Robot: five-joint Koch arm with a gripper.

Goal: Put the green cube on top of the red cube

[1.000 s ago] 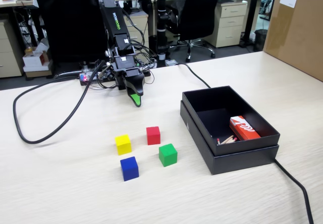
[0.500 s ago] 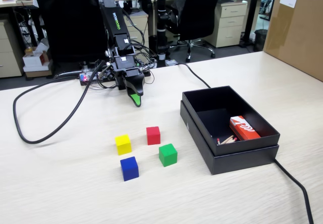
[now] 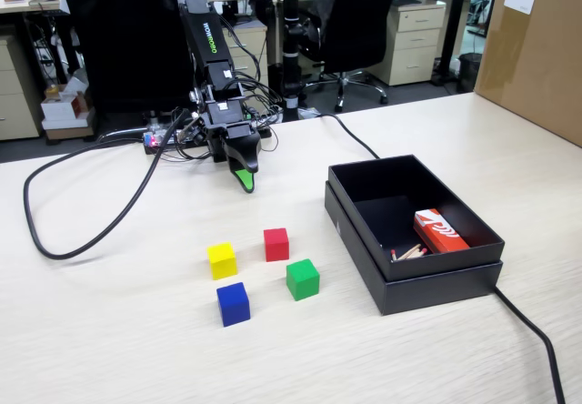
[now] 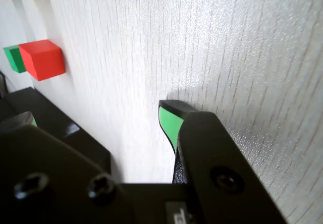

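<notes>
Claw (image 3: 244, 183) rests tip-down near the arm's base, holding nothing; how far it is open cannot be told (only one green tip shows). Green cube (image 3: 302, 278) lies on the counter (image 3: 109, 331) toward the camera, beyond the red cube (image 3: 275, 244), close beside it. Black box (image 3: 411, 267) hems the right; blue and yellow cubes stand to the left.
</notes>
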